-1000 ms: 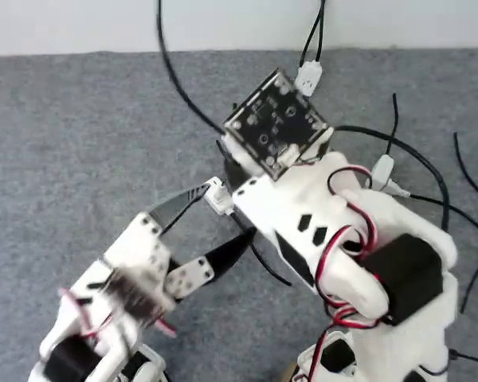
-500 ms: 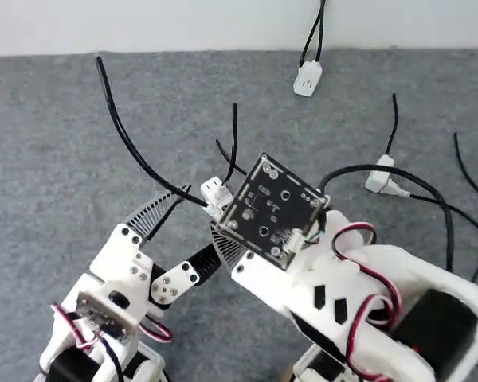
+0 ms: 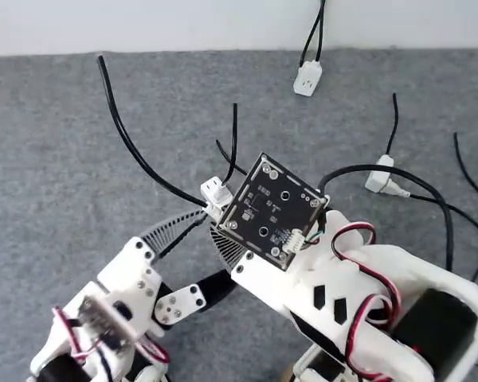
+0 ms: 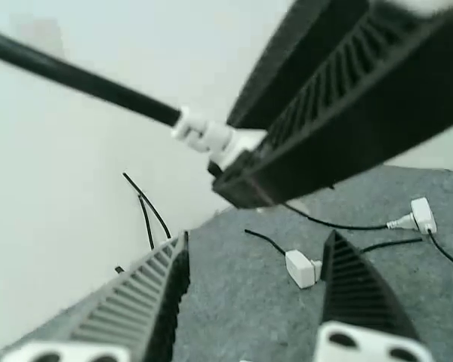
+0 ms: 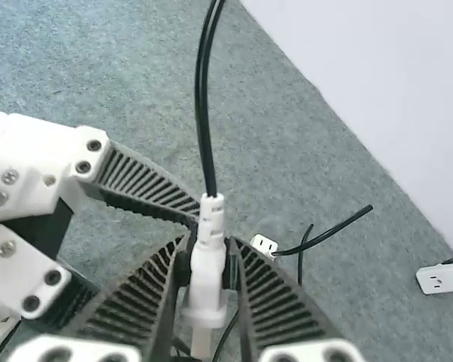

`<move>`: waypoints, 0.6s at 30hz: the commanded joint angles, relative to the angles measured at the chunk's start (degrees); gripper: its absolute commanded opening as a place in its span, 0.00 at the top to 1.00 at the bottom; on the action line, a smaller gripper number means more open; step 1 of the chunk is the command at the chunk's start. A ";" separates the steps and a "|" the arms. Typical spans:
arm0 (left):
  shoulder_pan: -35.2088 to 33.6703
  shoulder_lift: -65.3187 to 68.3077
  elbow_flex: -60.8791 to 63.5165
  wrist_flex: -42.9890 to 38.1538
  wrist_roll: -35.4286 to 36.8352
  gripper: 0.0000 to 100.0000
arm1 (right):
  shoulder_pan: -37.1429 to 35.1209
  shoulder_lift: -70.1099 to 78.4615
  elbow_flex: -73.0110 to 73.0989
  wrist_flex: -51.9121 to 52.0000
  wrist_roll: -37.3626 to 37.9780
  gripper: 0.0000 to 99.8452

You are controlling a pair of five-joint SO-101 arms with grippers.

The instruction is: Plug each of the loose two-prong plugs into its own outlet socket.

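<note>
My right gripper (image 5: 210,247) is shut on a white two-prong plug (image 5: 204,290), whose black cord (image 5: 206,98) rises away from it. In the high view this plug (image 3: 214,192) is held above the grey carpet at the middle. My left gripper (image 3: 213,247) stands open just below it, its two ribbed fingers (image 4: 147,302) straddling the tips of the right gripper (image 4: 287,162). A white outlet socket (image 3: 307,79) lies at the far edge by the wall. A second white connector (image 3: 380,174) lies to the right on its own cord.
Several loose black cords (image 3: 462,171) trail across the right side of the carpet. A long black cord (image 3: 127,131) arches up from the held plug toward the left. The white wall (image 3: 223,24) bounds the far side. Grey carpet (image 3: 56,159) lies open on the left.
The right arm drew back toward the near side, carrying the plug and its cord. The left arm slid slightly nearer, its gripper staying open.
</note>
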 commanded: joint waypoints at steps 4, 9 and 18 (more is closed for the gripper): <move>0.97 -0.53 -5.23 2.20 2.29 0.73 | -0.57 -3.21 -0.26 0.66 0.62 0.99; 0.62 -3.52 -5.41 2.20 2.20 0.73 | -0.66 -7.43 6.42 -2.07 0.26 0.99; 0.97 -4.04 -3.56 2.46 2.29 0.73 | -0.40 -18.24 25.67 -13.93 0.53 0.99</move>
